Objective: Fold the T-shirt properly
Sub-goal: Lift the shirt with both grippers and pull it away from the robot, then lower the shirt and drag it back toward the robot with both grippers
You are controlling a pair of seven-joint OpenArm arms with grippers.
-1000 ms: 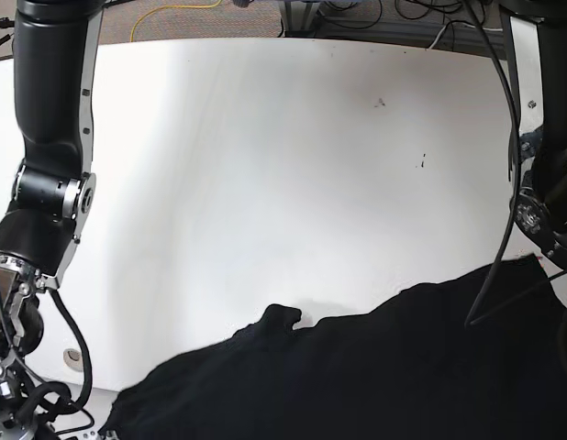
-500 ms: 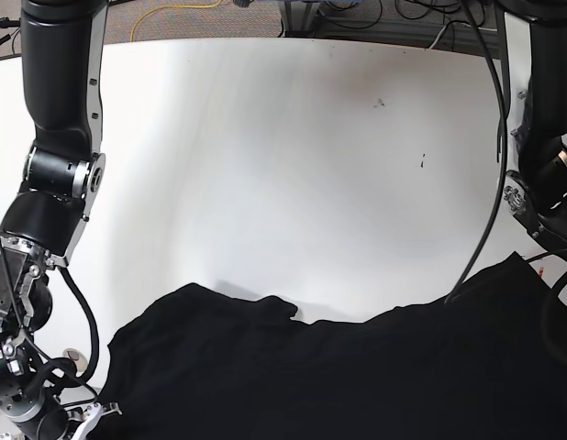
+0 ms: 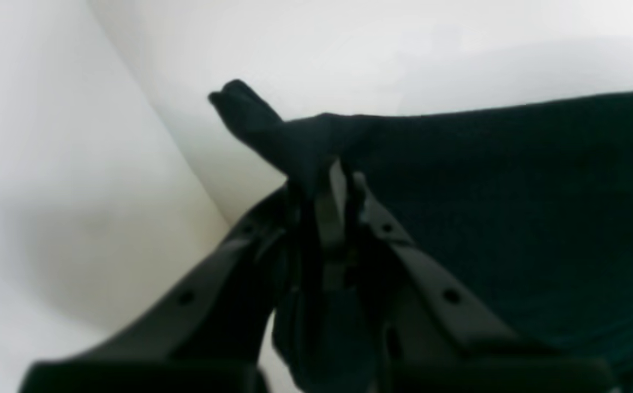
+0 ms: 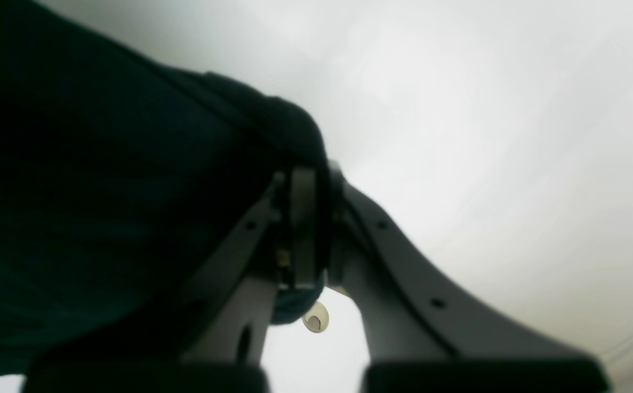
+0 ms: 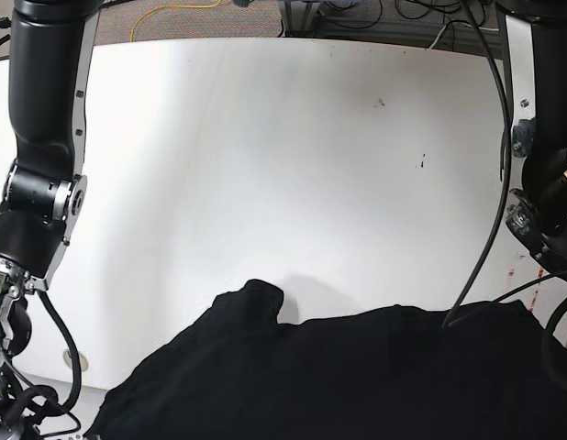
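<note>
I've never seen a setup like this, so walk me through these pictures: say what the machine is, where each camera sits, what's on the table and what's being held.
It is a robot with two black arms over a white table. One camera looks down from above; the other two ride on the wrists, just behind each pincer. A large black T-shirt is held up off the table between the two pincers. In the wrist views, the left gripper is pinched shut on a fold of the shirt, and the right gripper is clamped on another bunch of it. In the overhead picture both pincers are out of frame.
</note>
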